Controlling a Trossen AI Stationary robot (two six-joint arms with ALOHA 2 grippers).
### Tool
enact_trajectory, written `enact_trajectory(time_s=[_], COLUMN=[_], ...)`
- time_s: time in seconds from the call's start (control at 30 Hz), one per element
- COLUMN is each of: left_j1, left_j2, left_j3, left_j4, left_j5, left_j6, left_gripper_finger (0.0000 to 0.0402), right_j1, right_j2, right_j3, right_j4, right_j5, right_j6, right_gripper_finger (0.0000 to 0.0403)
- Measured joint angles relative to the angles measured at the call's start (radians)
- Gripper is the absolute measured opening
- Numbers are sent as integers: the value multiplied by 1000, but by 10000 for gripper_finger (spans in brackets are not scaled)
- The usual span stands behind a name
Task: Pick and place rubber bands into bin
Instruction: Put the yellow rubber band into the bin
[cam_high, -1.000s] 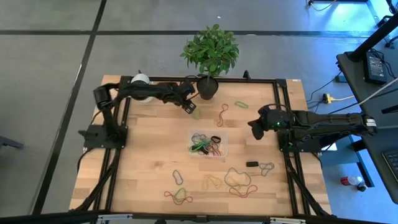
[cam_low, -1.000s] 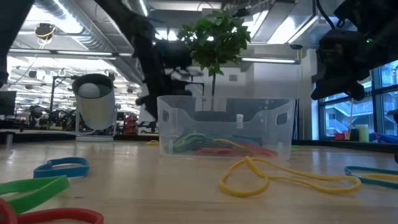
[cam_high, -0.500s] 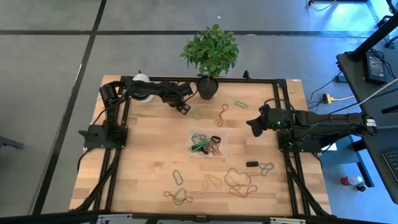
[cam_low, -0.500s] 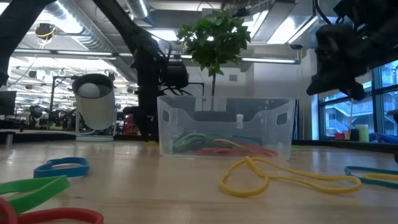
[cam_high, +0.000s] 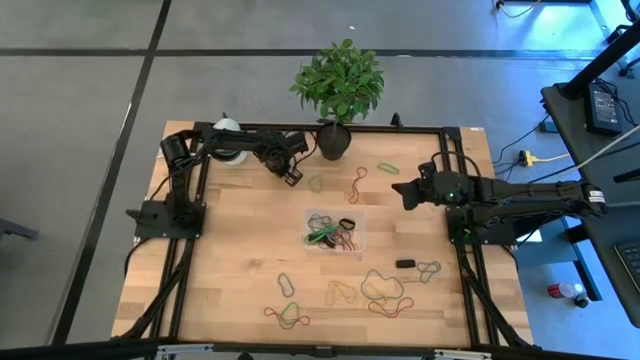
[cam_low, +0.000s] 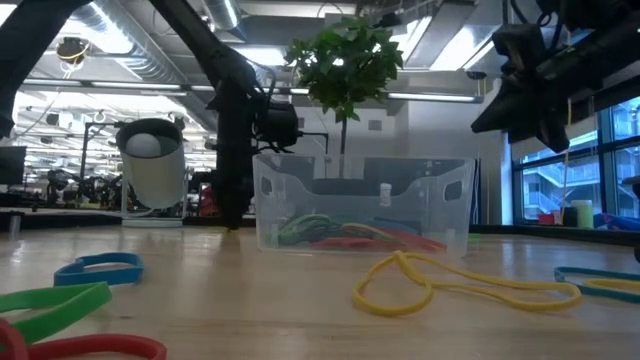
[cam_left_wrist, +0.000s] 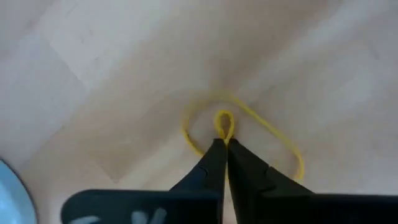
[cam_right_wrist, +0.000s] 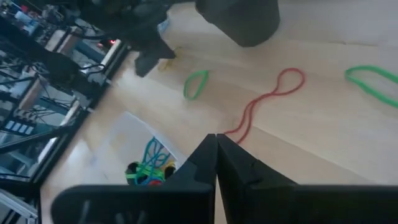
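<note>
A thin yellow rubber band (cam_left_wrist: 273, 134) lies on the wooden table near its far left. My left gripper (cam_left_wrist: 222, 142) (cam_high: 291, 176) stands over it, shut on it. The clear bin (cam_high: 336, 231) (cam_low: 365, 200) sits at mid-table with several coloured rubber bands inside. A green band (cam_high: 316, 183), a red band (cam_high: 358, 182) and another green band (cam_high: 388, 168) lie flat beyond the bin. My right gripper (cam_high: 405, 193) (cam_right_wrist: 216, 138) hangs shut and empty above the table, right of the bin. My left gripper pinches a small bight of the yellow band (cam_left_wrist: 224, 123) between its two fingertips, so that a little loop stands out past the tips. The fingers come from above, pointing down. The rest of the band lies slack on the table around the tips.
A dark plant pot (cam_high: 334, 140) with a leafy plant stands at the far edge, and a white round object (cam_high: 228, 140) at the far left. Several more bands, such as a yellow one (cam_high: 380, 287) and a red one (cam_high: 385, 308), lie toward the near edge.
My left gripper has gone a little toward the table's left edge and down to the tabletop, then shut on the yellow band. My right gripper has shifted slightly toward the far edge, still shut.
</note>
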Motion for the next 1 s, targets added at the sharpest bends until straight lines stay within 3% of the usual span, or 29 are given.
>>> enact_trajectory(time_s=[0.23,0.37,0.47,0.77,1.0], left_j1=[-74,-173,-263,-547,-657], left_j2=[-165,-259,-289,-218,-75], left_j3=[-2,19,77,383,528], left_j4=[-56,-48,-45,-39,-36], left_j5=[-20,-15,-76,-328,-340], left_j6=[-14,-41,-35,-79,-124], left_gripper_finger=[2,2,2,2,2], right_j1=[1,1,1,1,1], right_j2=[9,12,12,12,12], right_j3=[0,0,0,0,0], right_j4=[-8,-9,-9,-14,-14], right_j5=[0,0,-1,-18,-18], right_j6=[-80,-113,-107,-222,-293], right_gripper_finger=[12,12,12,12,12])
